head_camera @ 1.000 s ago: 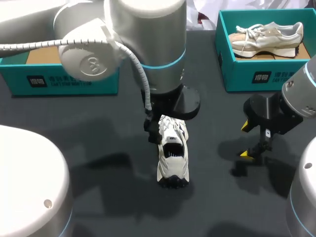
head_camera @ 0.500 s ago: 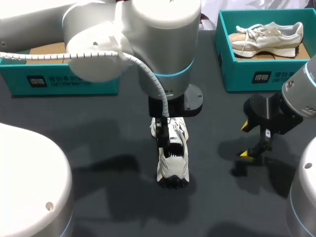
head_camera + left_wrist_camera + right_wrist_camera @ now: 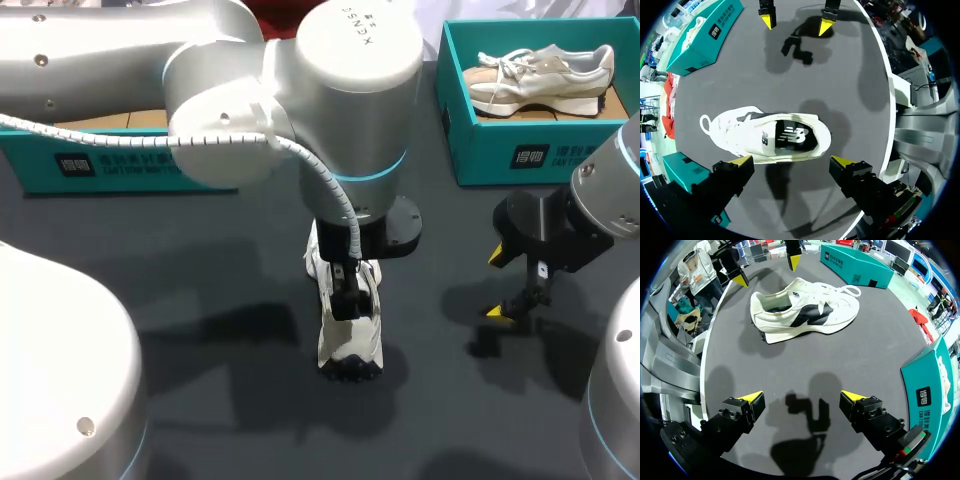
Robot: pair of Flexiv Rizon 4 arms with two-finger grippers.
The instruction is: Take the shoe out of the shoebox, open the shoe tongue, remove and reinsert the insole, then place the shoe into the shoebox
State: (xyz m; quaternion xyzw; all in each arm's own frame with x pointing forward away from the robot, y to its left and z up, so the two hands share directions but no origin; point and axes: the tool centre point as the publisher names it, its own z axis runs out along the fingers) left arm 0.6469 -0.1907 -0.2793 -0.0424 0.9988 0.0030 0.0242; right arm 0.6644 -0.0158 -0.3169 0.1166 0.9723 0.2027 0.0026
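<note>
A white shoe (image 3: 350, 335) with black side marks stands on its sole mid-table, heel toward the near edge. In the left wrist view the shoe (image 3: 740, 135) shows its black insole (image 3: 792, 137) through the mouth. My left gripper (image 3: 792, 162) hangs open just above it, one yellow tip at each side, touching nothing. From the head view the left gripper (image 3: 345, 290) covers the laces. My right gripper (image 3: 497, 285) stays open to the right of the shoe with nothing in it. Seen from the right wrist, the shoe (image 3: 805, 312) lies well ahead of the right gripper (image 3: 802, 396).
A teal shoebox (image 3: 520, 155) at the back right holds a beige shoe (image 3: 540, 72). Another teal shoebox (image 3: 130, 165) stands at the back left, partly behind my left arm. The dark table (image 3: 200, 300) is bare around the white shoe.
My left arm has swung to the right and come down, bringing its gripper over the shoe's mouth. The right arm and the shoe have not moved.
</note>
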